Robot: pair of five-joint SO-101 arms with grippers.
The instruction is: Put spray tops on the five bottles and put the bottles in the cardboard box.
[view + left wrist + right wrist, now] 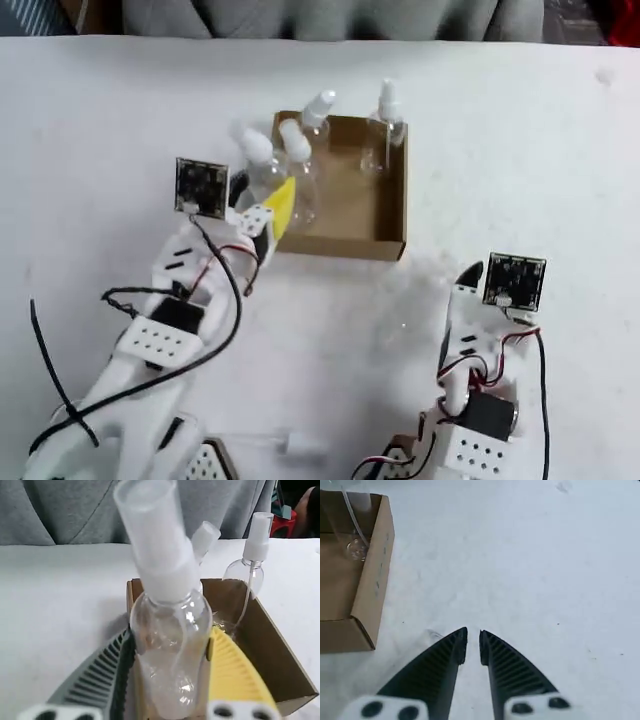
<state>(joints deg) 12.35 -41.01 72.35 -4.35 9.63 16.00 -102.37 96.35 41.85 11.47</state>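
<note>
Left jaws clamped on a spray-topped bottle (170, 615), tilted at the cardboard box (340, 243) left wall. Right jaws almost closed, holding nothing, over tabletop (545, 570) near the box corner. Looks like three more bottles (385, 140) inside

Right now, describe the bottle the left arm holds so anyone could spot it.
Find the box mid-table. At its left wall leans a capped bottle. It alone is clamped between grey and yellow jaws; the other bottles stand free.

Four clear bottles (386, 140) (each wearing a white top), one cardboard box (390, 215), one loose spray top (295, 443), two arms (160, 340).
</note>
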